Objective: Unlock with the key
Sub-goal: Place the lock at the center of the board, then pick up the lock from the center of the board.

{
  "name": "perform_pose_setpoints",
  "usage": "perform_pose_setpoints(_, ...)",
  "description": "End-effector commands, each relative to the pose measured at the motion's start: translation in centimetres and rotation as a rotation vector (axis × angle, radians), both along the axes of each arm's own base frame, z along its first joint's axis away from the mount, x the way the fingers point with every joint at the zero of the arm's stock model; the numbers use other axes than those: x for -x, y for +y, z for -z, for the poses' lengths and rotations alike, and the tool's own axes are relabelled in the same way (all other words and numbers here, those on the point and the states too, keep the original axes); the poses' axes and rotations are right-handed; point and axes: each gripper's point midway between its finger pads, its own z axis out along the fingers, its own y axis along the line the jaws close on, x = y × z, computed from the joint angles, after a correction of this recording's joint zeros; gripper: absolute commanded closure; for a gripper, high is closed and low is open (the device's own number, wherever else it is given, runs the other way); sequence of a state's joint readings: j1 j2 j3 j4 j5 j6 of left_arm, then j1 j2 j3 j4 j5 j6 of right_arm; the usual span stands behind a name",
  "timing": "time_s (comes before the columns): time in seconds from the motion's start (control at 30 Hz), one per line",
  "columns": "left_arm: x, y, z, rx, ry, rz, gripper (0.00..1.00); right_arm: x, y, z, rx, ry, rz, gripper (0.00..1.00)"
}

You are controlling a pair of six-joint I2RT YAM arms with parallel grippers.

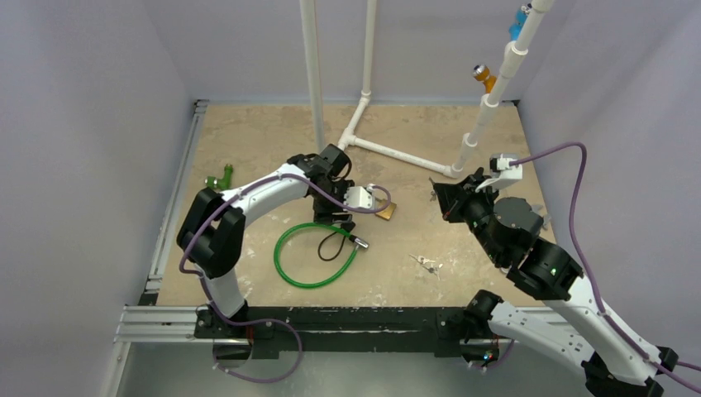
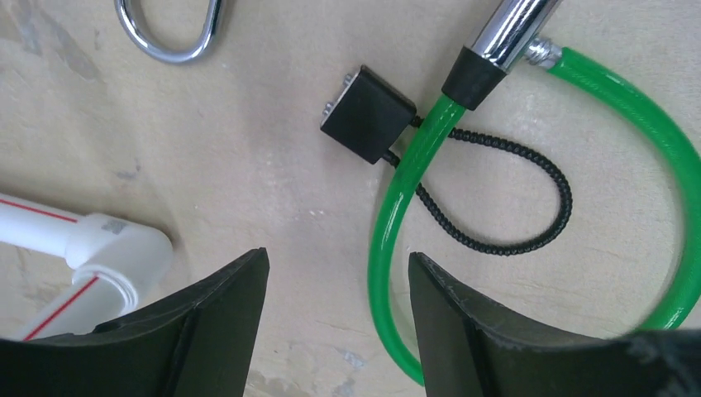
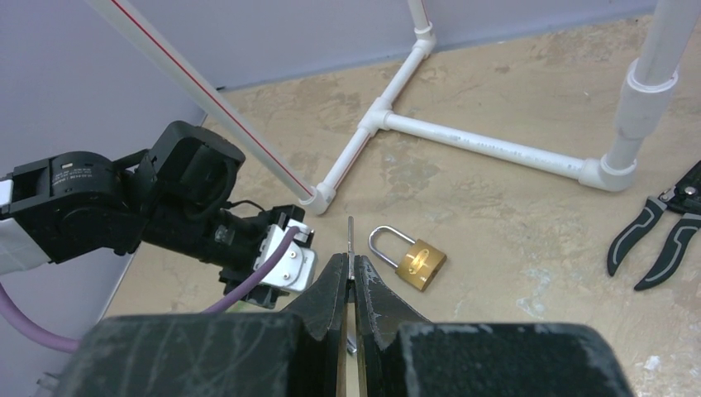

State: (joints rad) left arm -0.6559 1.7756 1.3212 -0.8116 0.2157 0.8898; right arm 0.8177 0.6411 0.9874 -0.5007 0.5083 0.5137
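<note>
**Item 1. Padlock (image 3: pixel 420 264).** Brass body, steel shackle closed. It lies flat on the bench (image 3: pixel 512 207), loose and held by nothing. Judged not yet unlocked.

**Item 2. Key (image 3: pixel 350 236).** Pinched upright in the right end effector (image 3: pixel 351 266), whose fingers are closed together on it. The blade stands clear above the tips, presumably so it can be fed into a keyway. It is held high above the bench, off to the side of the padlock, and is not touching it.

**Item 3. Left end effector (image 2: pixel 335 294).** Fingers (image 2: pixel 223 322) are spread apart with nothing between them. It hovers over the bench just beside the padlock. The shackle loop shows at the top edge of its wrist view. Probable purpose is to pin the padlock body so it cannot slide when the key pushes in.

**Item 4. Green cable (image 2: pixel 397 207).** A loop lying beside the padlock under the left arm. It plays no part in the task.

**Item 5. Black cable lock (image 2: pixel 368 112).** Lies across the green cable, between it and the padlock.

**Item 6. Pliers (image 3: pixel 657 236).** Well apart from the padlock on the side away from the left arm.

**Item 7. Pipe frame (image 3: pixel 463 141).** White tubing on the bench beyond the padlock.

**Note.** The keyway is not visible, so its facing cannot be told.
</note>
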Motion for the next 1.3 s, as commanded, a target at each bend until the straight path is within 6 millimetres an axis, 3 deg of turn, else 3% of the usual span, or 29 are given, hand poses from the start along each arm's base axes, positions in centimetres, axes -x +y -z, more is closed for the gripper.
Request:
perform_pose_setpoints(0.0,0.6,-2.6,0.0,0.096,0.043,0.115,0.38,-0.1,-0.7,-2.6,-0.040,-0.055,0.032,1.00)
perform_pose_setpoints(0.33,1.2,-2.2,2.1,0.049,0.076,0.226,0.39,-0.1,-1.1,-2.8,-0.038,-0.057,0.048,1.00)
perform_pose_setpoints(0.8,-0.9,-2.0,4.7,-0.039,-0.026,0.265,0.53,0.1,-1.1,-3.1,-0.057,-0.058,0.042,1.00)
perform_pose_setpoints(1.0,-0.3,-1.5,5.8,-0.076,-0.057,0.308,0.72,0.1,-0.9,-2.9,-0.057,-0.052,0.034,1.00)
perform_pose_setpoints(1.1,-0.2,-1.5,6.4,-0.102,-0.092,0.332,0.75,0.0,-0.8,-3.0,-0.058,-0.053,0.034,1.00)
perform_pose_setpoints(1.27,-0.3,-1.7,5.9,-0.101,-0.101,0.292,1.00,0.1,-0.8,-3.1,-0.065,-0.052,0.029,1.00)
